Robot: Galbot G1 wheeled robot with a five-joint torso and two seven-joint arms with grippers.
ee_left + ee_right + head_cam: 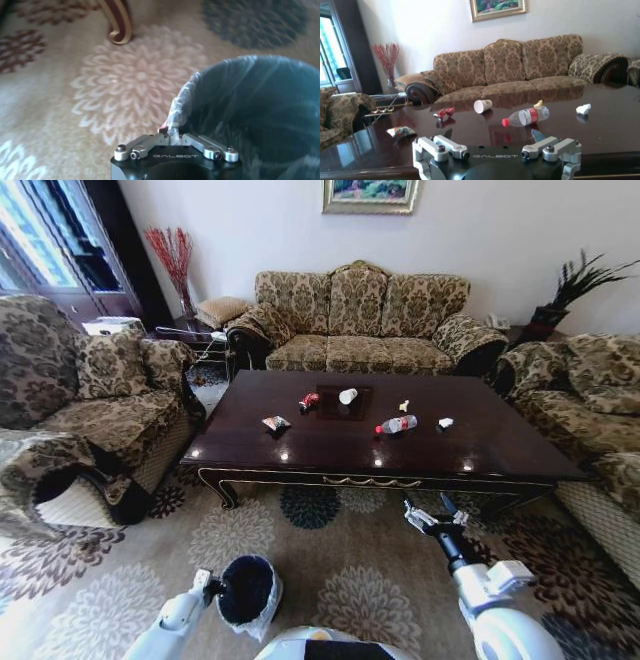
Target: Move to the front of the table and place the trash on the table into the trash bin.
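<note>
The table (400,445) is a long, dark, glossy coffee table with a carved apron, standing on a beige carpet (340,565) patterned with large floral medallions. A patterned sofa (360,320) stands behind it against a pale wall with a framed picture (370,194), and matching armchairs sit at either side. The trash lies scattered across the tabletop: a clear plastic bottle (397,424) with a red label on its side, a white paper cup (347,395) tipped over, a red wrapper (309,401), a colourful snack packet (275,423), a crumpled white paper (445,422), and a small pale scrap (404,406), too small to identify. The trash bin (248,590) is on the carpet before the table. The left gripper (173,137) has its fingers pressed together, seemingly pinching the bin's white liner at the rim. The right gripper (435,510) hovers just before the table's front edge, fingers spread apart.
</note>
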